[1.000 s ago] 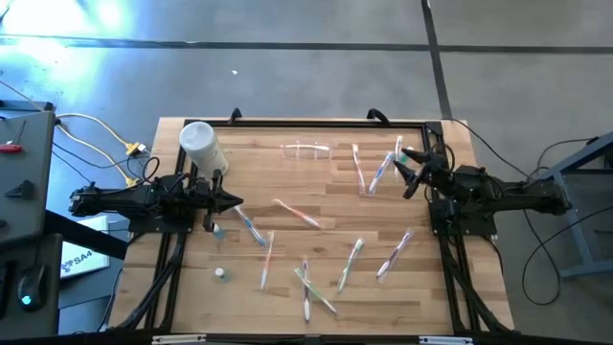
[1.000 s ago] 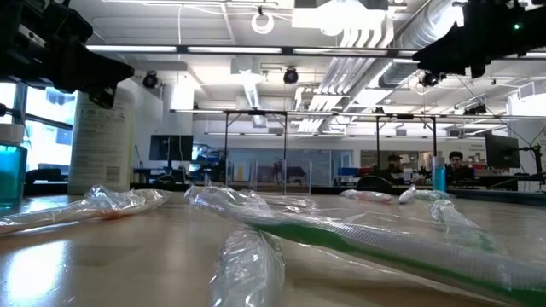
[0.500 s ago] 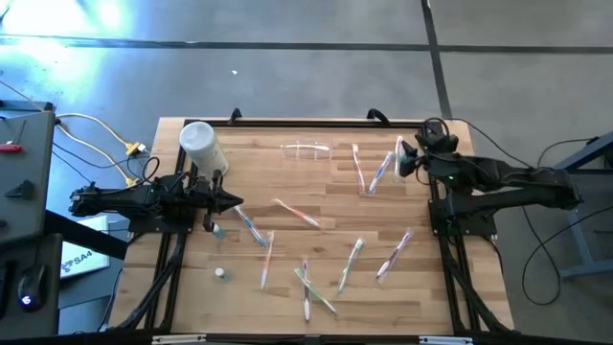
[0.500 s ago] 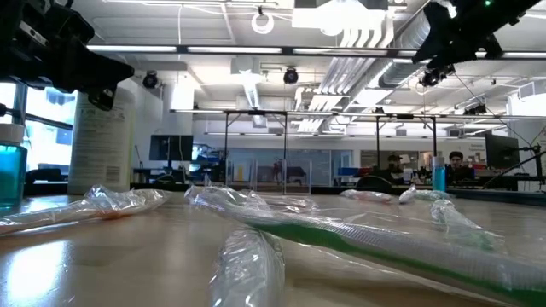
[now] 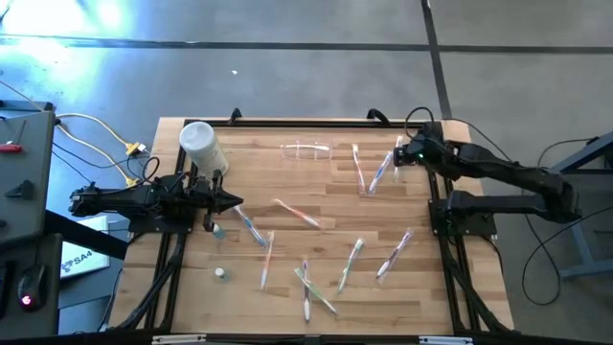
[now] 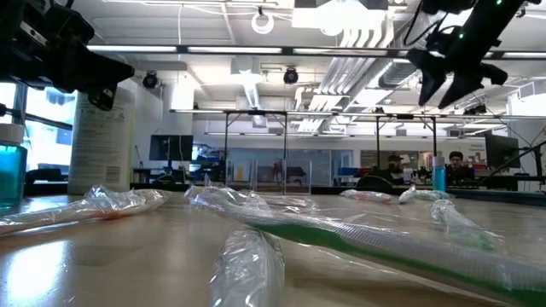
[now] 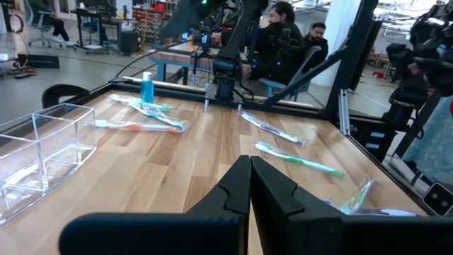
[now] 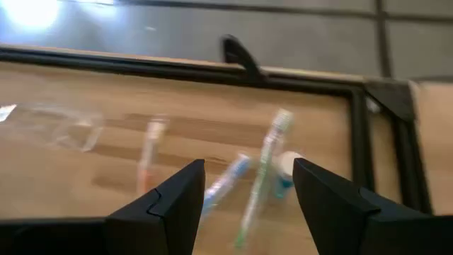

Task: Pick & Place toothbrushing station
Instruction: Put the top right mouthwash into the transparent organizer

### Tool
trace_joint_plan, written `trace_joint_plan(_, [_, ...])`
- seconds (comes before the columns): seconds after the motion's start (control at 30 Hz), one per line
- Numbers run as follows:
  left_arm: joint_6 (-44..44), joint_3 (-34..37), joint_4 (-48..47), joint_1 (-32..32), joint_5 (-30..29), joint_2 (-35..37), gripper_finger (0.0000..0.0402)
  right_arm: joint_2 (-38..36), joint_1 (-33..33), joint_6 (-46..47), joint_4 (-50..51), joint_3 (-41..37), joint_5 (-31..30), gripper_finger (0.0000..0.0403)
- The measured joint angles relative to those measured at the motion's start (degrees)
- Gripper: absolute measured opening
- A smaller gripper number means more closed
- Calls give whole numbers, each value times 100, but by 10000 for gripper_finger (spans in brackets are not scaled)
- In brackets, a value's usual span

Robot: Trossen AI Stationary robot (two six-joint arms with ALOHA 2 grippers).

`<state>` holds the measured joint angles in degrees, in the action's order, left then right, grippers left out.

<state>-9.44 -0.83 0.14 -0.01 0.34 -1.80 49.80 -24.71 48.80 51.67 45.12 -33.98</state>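
The clear holder (image 5: 306,149) sat empty near the table's (image 5: 326,196) far edge, well apart from both arms. The right gripper (image 5: 399,155) hung above wrapped toothbrushes (image 5: 381,171) near the far right corner, fingers spread and holding nothing. The left gripper (image 5: 237,203) waited pinched shut beside the white canister (image 5: 202,145).

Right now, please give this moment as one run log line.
right gripper: open, above table's far right | small clear plastic holder: untouched on wooden table | left gripper: shut, waiting at left
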Motion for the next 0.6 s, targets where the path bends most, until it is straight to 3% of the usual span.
trace_joint_plan(0.23, [10,1,-2,0,2,0,8,666,-659,76,49,0,312,208])
trace_joint_plan(0.6, [12,0,-2,0,20,1,8,1631,-1032,-30,48,-4,452,208])
